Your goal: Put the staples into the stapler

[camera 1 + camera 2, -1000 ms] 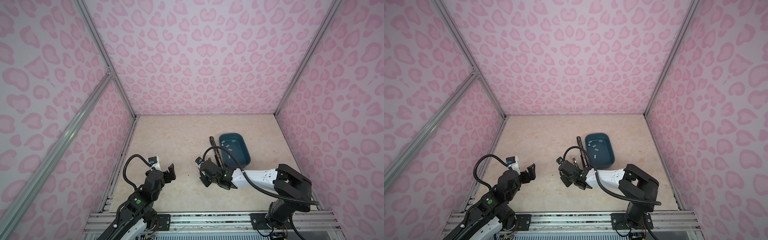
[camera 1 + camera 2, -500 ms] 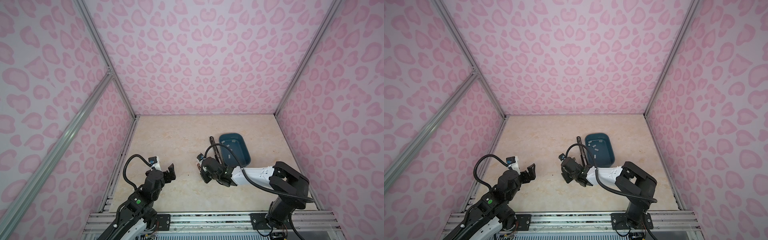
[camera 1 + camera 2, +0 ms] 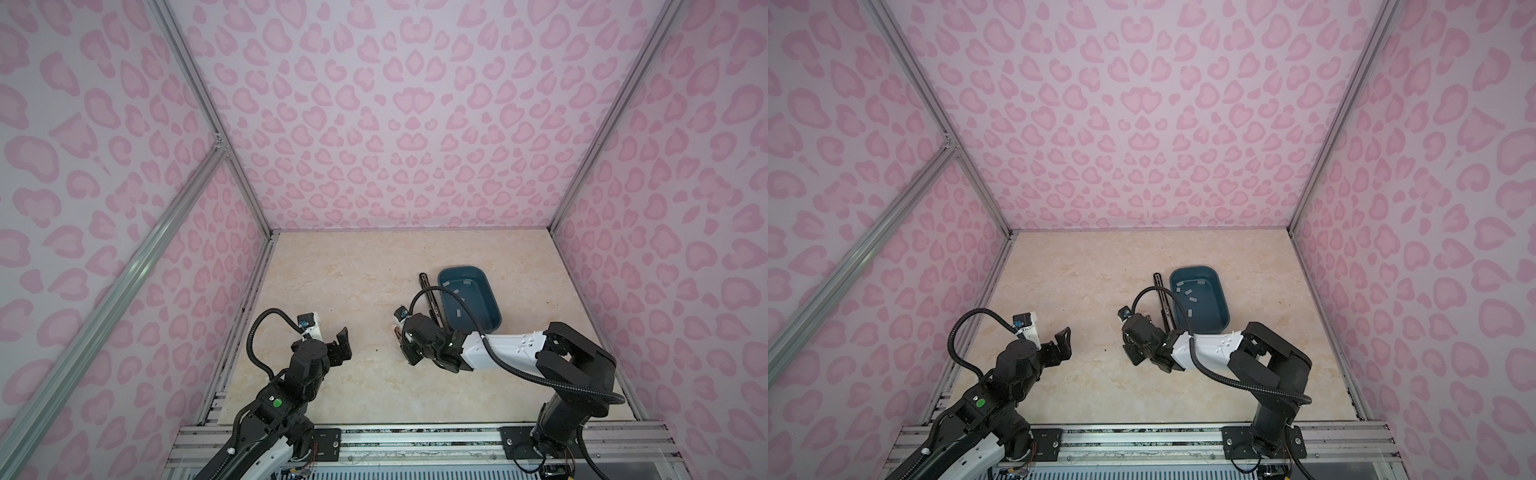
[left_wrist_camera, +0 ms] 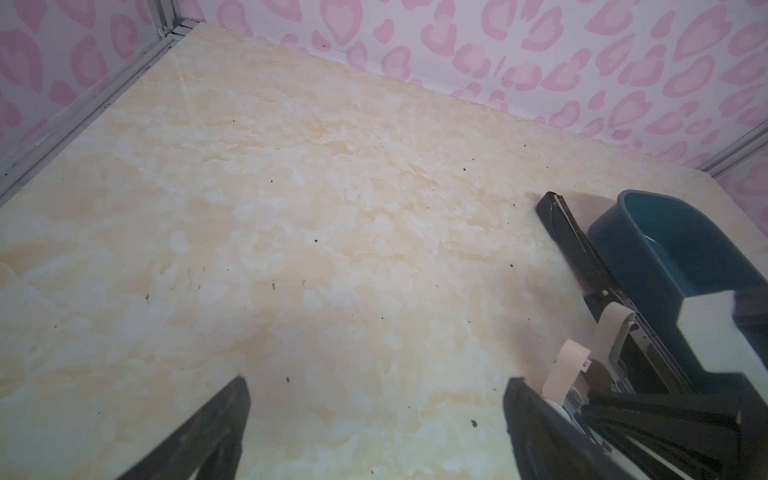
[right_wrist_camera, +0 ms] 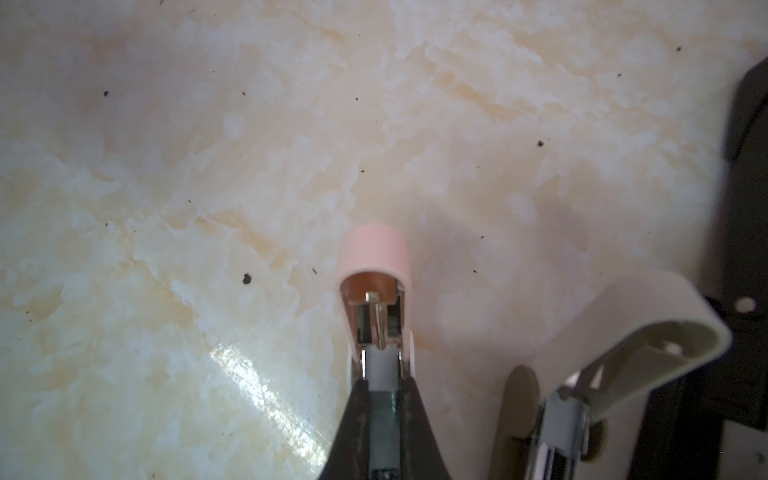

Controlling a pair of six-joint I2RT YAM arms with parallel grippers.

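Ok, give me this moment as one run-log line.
left claw: open, empty | right claw: shut on pink stapler | staples: in blue tray | white stapler: lid up

Robot lab test cell, not a home: small booth w/ pink blotch-print walls [image 3: 395,124] on alu frame posts [image 3: 203,104], marble-look tabletop [image 3: 353,270], 2 robot arms [image 3: 511,349] bolted to slotted alu rail [image 3: 415,440] at front, cables [image 3: 250,338] exposed.
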